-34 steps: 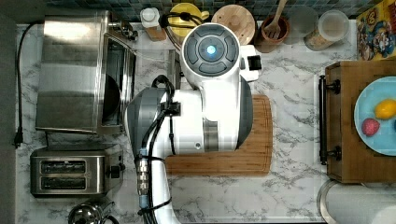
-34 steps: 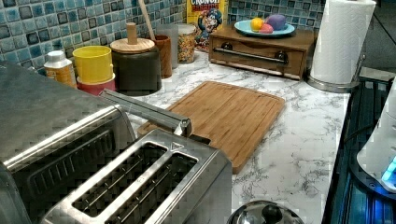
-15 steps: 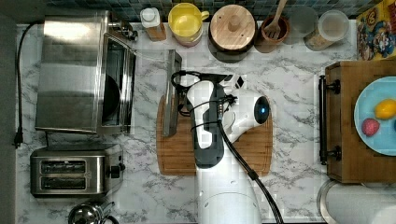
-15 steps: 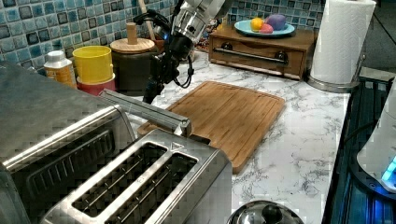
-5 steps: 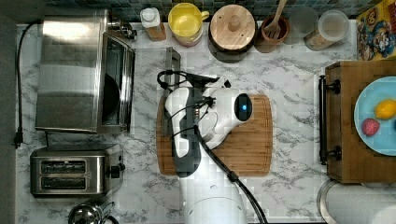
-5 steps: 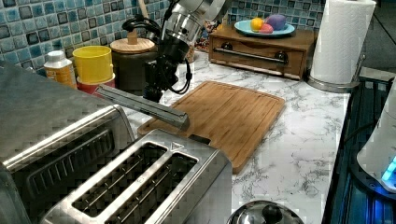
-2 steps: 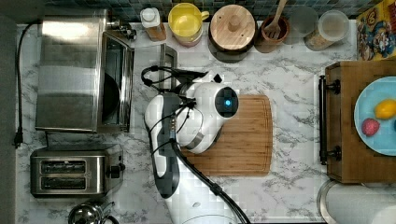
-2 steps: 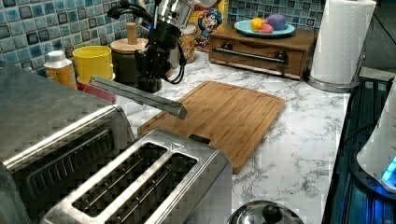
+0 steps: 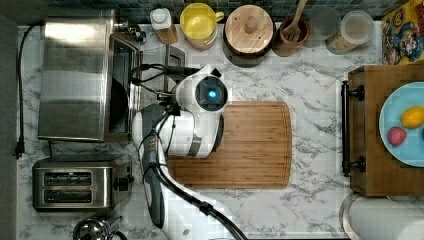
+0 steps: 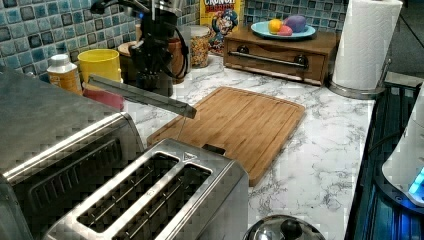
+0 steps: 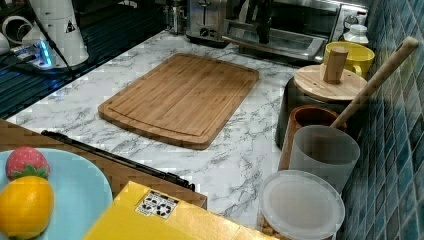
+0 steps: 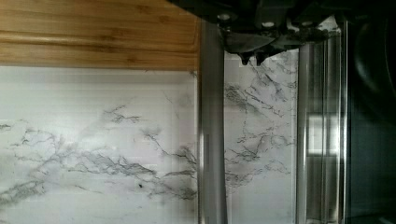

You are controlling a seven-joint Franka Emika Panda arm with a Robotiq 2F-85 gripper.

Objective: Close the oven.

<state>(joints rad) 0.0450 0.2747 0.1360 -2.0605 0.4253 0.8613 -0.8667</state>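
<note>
The oven (image 9: 75, 75) stands at the back left corner of the counter (image 9: 310, 65) in the top view, with the toaster (image 9: 75, 182) just in front of it along the top view's left edge. Its door (image 10: 140, 95) is half raised: in the left view you see it slanting up from the hinge, not flat and not yet upright, so the dark inside is open toward the cutting board (image 9: 240, 145). I judge the door is at this angle because the arm pushes on its outer face, beside the bar handle (image 12: 211, 140).

The gripper (image 12: 252, 56) sits at the door, just beside the handle, and in the wrist view its dark tips are under the glass between the handle and the frame rail. The two tips look close together, almost touching, and nothing is pinched between them. It looks to you more like a push with the fingers than a grasp, though you cannot see the exact contact point.

Behind the door, along the back edge of the counter, the yellow cup (image 9: 199, 22) and the round wooden lid (image 9: 249, 27) stand near, so the wrist has little room on that side. The task is about half done, I think.
</note>
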